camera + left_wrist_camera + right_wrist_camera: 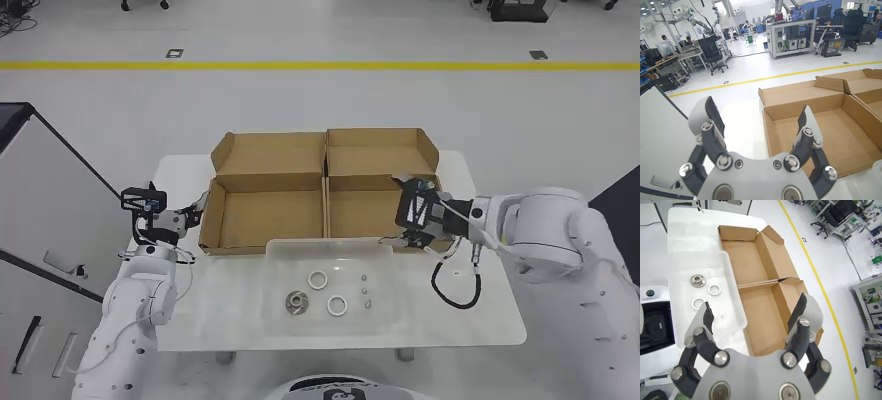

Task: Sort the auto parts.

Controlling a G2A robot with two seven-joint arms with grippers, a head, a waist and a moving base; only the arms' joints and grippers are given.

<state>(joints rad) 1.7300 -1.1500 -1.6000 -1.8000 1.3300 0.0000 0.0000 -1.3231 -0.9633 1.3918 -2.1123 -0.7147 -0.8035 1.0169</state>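
Observation:
A clear plastic tray (400,315) at the table's front holds a metal flanged hub (296,301), two white rings (317,280) (339,304) and a few tiny parts (366,292). Behind it stand two open cardboard boxes, left (265,215) and right (360,212), both bare inside. My left gripper (197,213) (758,103) is open beside the left box's outer wall, holding nothing. Over the right box's near right corner, my right gripper (393,212) (754,299) is open and holds nothing. The right wrist view shows the hub (697,281) and the rings (714,289) (699,303).
The boxes' lids (270,153) fold back toward the table's far edge. The white table (490,310) has bare room right of the tray. A slanted white panel (50,210) stands off the table's left side.

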